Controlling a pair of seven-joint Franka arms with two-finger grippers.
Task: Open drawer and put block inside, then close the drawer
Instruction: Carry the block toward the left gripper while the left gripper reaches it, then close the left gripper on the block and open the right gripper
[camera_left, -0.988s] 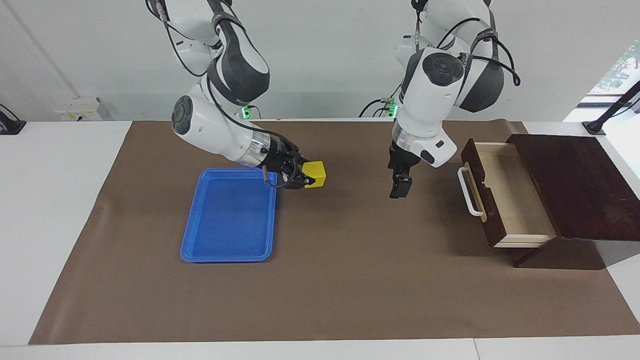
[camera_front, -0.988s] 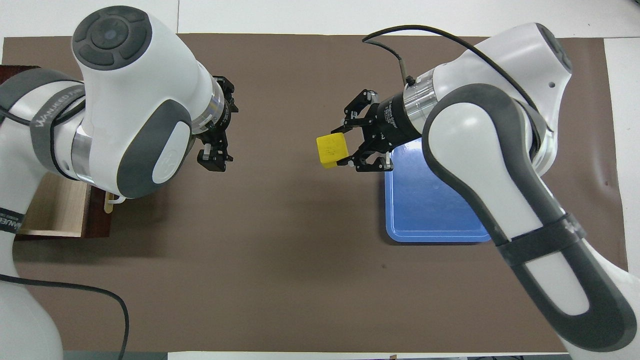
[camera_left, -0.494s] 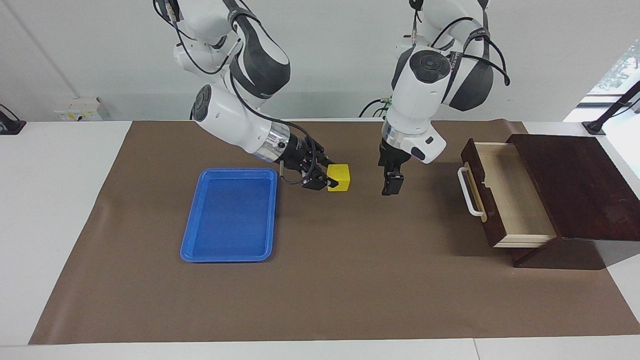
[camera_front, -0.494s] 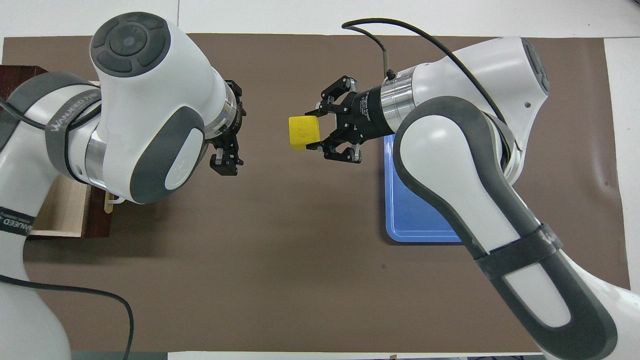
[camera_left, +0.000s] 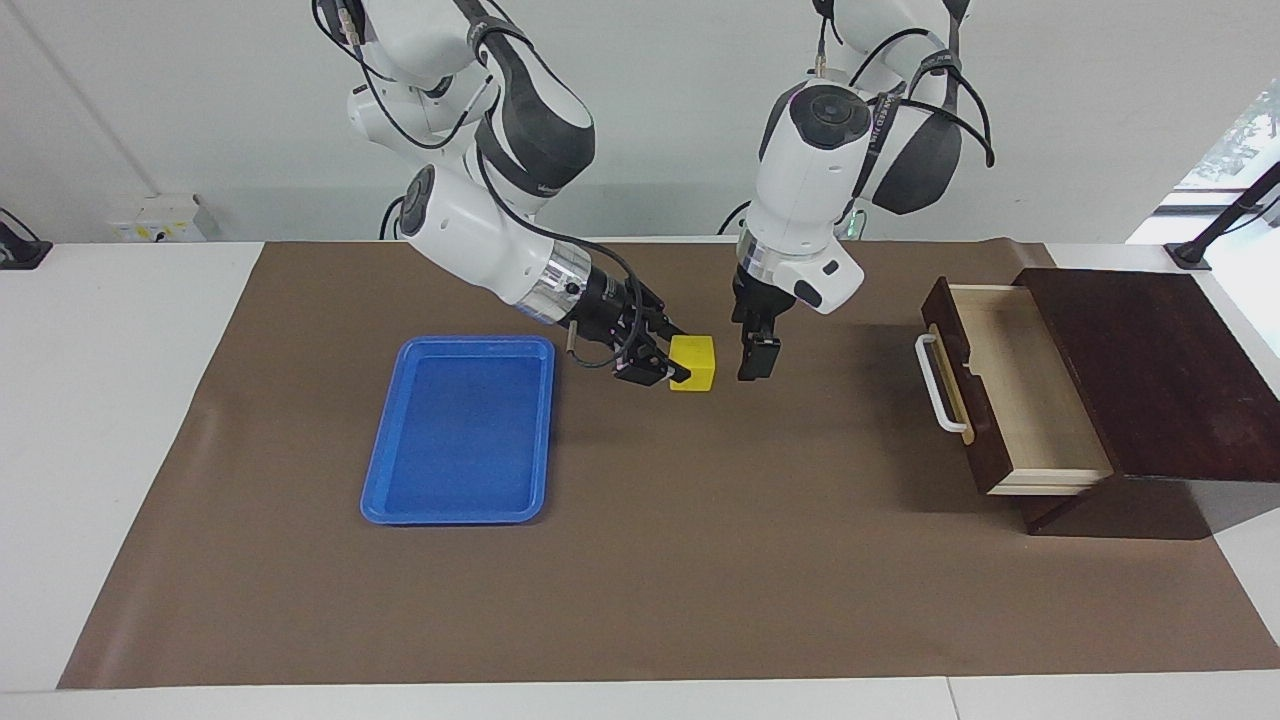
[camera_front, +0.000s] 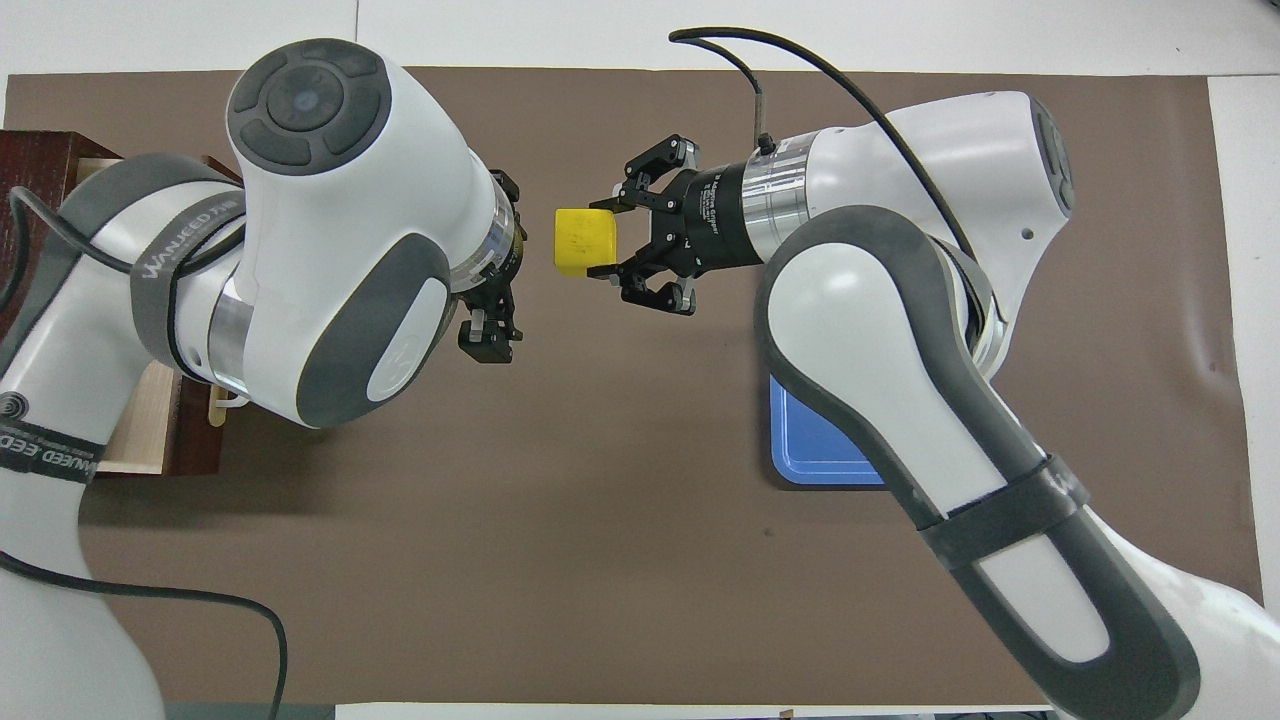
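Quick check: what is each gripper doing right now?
Right gripper: shut on the yellow block, over the mat.
Left gripper: empty, beside the block; it is open.

The mat (camera_left: 640, 560) is covering most of the table (camera_left: 120, 450). The tray (camera_left: 460, 430) is lying on the mat toward the right arm's end. The box (camera_left: 1150, 370) is sitting at the left arm's end, its drawer (camera_left: 1010, 390) standing pulled out toward the table's middle. The block (camera_left: 693, 362) is hanging over the mat's middle, between tray and drawer, in the right gripper (camera_left: 672, 370). The left gripper (camera_left: 757, 360) is hanging just beside the block, seemingly not touching it.
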